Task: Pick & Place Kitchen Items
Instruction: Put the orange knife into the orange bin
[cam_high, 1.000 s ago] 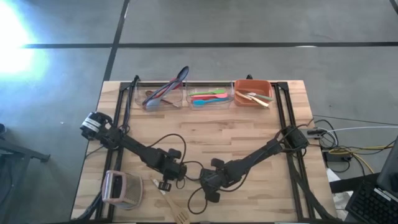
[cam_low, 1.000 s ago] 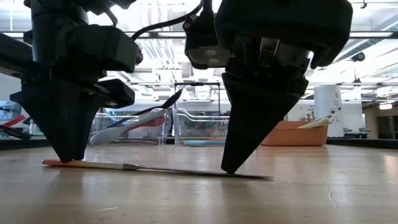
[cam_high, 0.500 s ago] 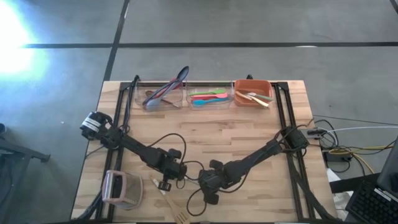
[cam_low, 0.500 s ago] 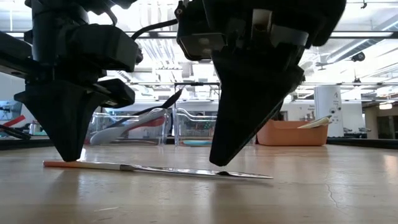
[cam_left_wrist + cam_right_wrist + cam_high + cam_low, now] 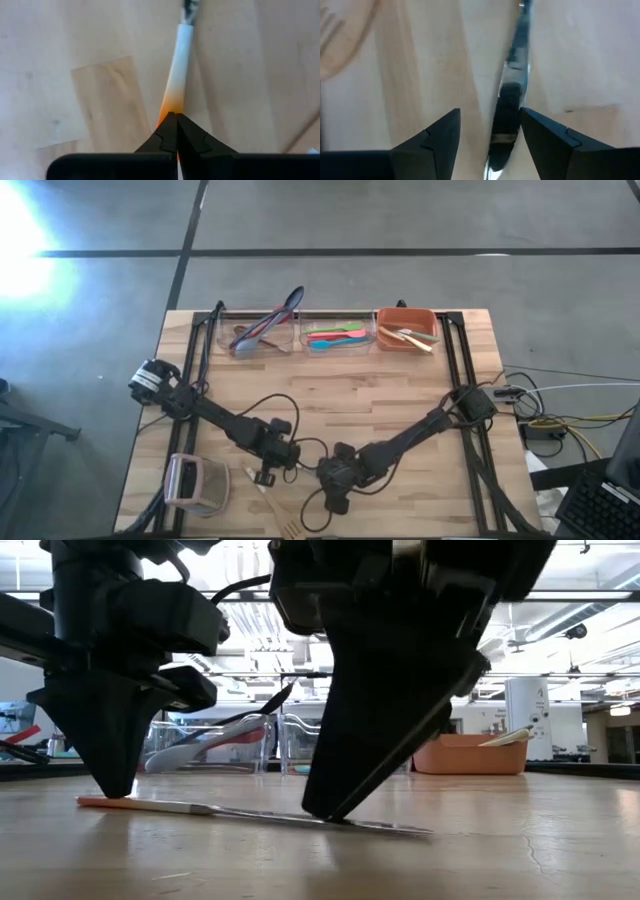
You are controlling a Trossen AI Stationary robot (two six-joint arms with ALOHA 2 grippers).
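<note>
A slim utensil (image 5: 250, 813) with an orange-and-white handle and a thin metal blade lies flat on the wooden table near its front edge. My left gripper (image 5: 112, 792) (image 5: 176, 120) points down, shut at the orange handle end. My right gripper (image 5: 325, 815) (image 5: 487, 130) slants down over the blade, open. Its two fingers stand on either side of the blade (image 5: 512, 95). My left gripper comes from above, pointing down, with its shut fingertips on the orange end of the handle (image 5: 164, 109). The handle runs out from between the tips and away along the table. The utensil lies flat on the wood. My right gripper's one finger (image 5: 540, 135) stands close beside the blade; I cannot tell whether it touches.
Two clear bins (image 5: 262, 333) (image 5: 338, 336) and an orange bin (image 5: 406, 329) with utensils line the far edge. A boxy pinkish-white object (image 5: 195, 483) sits at the near left. A wooden fork (image 5: 290, 528) lies at the front edge. Cables loop between the arms.
My right gripper has opened and let go of the blade. It has tipped and slid a little along the utensil toward my left gripper. The utensil stays flat on the table.
</note>
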